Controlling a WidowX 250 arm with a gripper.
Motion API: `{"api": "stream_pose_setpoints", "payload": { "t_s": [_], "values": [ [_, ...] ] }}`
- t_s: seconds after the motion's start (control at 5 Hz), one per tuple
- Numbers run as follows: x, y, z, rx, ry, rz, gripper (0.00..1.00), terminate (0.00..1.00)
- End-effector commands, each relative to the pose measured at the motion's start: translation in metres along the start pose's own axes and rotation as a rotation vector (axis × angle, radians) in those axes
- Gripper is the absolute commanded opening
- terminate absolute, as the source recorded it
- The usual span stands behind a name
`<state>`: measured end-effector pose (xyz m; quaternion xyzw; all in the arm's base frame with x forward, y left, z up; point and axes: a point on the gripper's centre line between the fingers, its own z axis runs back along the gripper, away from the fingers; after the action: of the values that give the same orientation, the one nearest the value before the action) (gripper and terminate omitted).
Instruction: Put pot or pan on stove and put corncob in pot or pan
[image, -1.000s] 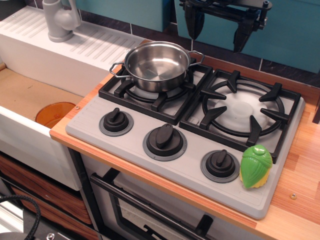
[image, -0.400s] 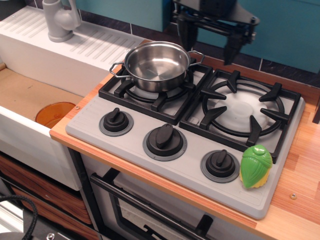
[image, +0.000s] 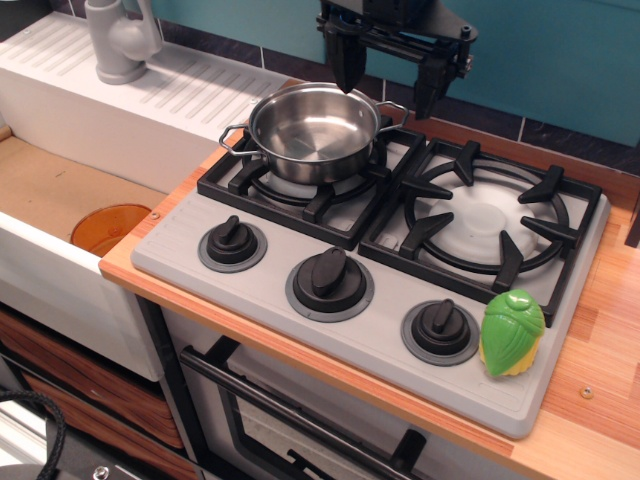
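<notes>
The shiny steel pot (image: 312, 130) stands upright on the left back grate of the grey stove (image: 270, 285), empty inside. The corncob (image: 512, 332), green husk over a yellow base, stands on the stove's front right corner, next to the rightmost knob. My gripper (image: 388, 88) hangs open and empty above the back of the stove, just behind and to the right of the pot, its two black fingers (image: 347, 66) spread wide. It is far from the corncob.
The right burner grate (image: 490, 215) is bare. A sink basin at left holds an orange disc (image: 110, 228); a grey faucet (image: 120, 40) stands behind it. Three black knobs (image: 329, 280) line the stove front. A wooden counter (image: 600, 390) lies to the right.
My gripper has moved left and slightly down along the back of the stove, from above the right burner to beside the pot. The pot and corncob have not moved.
</notes>
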<state>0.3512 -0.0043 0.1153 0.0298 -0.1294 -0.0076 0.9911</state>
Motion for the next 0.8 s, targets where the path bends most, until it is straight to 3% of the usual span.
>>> {"api": "stream_pose_setpoints", "payload": {
  "t_s": [0.0, 0.4, 0.6],
  "values": [
    [0.015, 0.007, -0.017, 0.000, -0.100, -0.003, 1.00, 0.00],
    [0.019, 0.004, -0.049, -0.001, -0.154, -0.013, 1.00, 0.00],
    [0.015, 0.003, -0.053, -0.002, -0.159, -0.010, 1.00, 0.00]
  ]
}}
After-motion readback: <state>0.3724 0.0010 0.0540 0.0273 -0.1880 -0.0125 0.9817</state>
